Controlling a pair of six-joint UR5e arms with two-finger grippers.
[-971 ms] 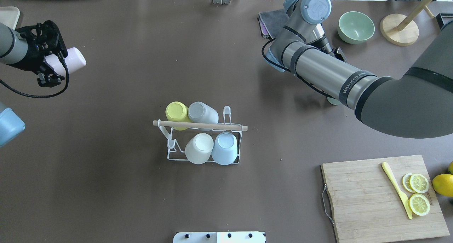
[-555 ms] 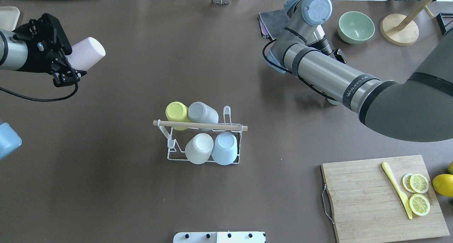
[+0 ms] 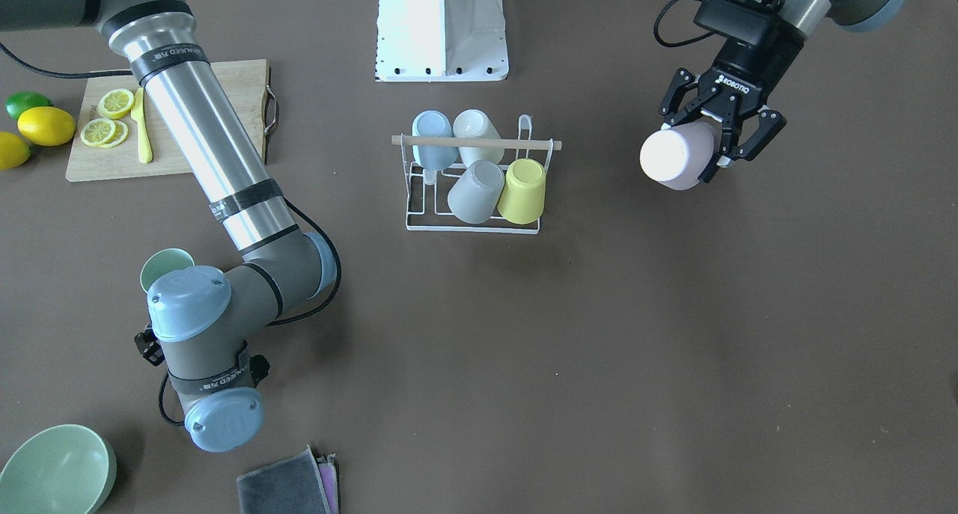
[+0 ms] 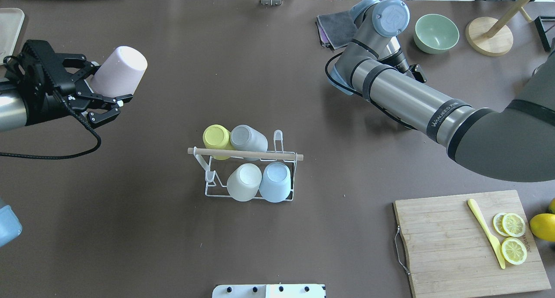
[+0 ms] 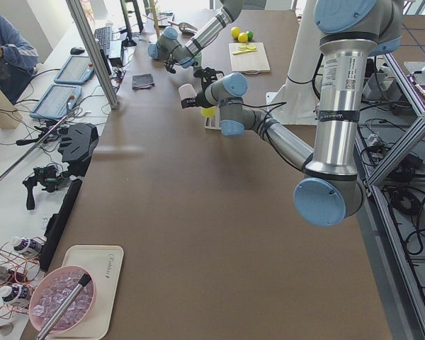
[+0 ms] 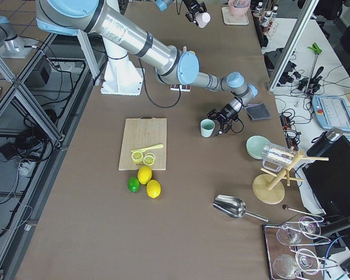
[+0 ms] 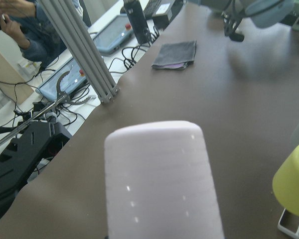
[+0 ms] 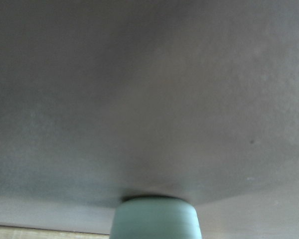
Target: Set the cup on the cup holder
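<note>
The cup holder, a white wire rack with a wooden rod across its top, stands mid-table and also shows in the front view. It carries yellow, grey, cream and light blue cups upside down. My left gripper is shut on a pale pink cup, held on its side in the air, left of and beyond the rack. It fills the lower middle of the left wrist view. My right gripper is under its wrist, beside a green cup; it is open.
A cutting board with lemon slices and a yellow knife lies at the near right, lemons beside it. A green bowl, a grey cloth and a wooden stand sit at the far right.
My left gripper has carried the pink cup to the right, toward the rack, and has turned at the wrist. My right arm has shifted only slightly.
</note>
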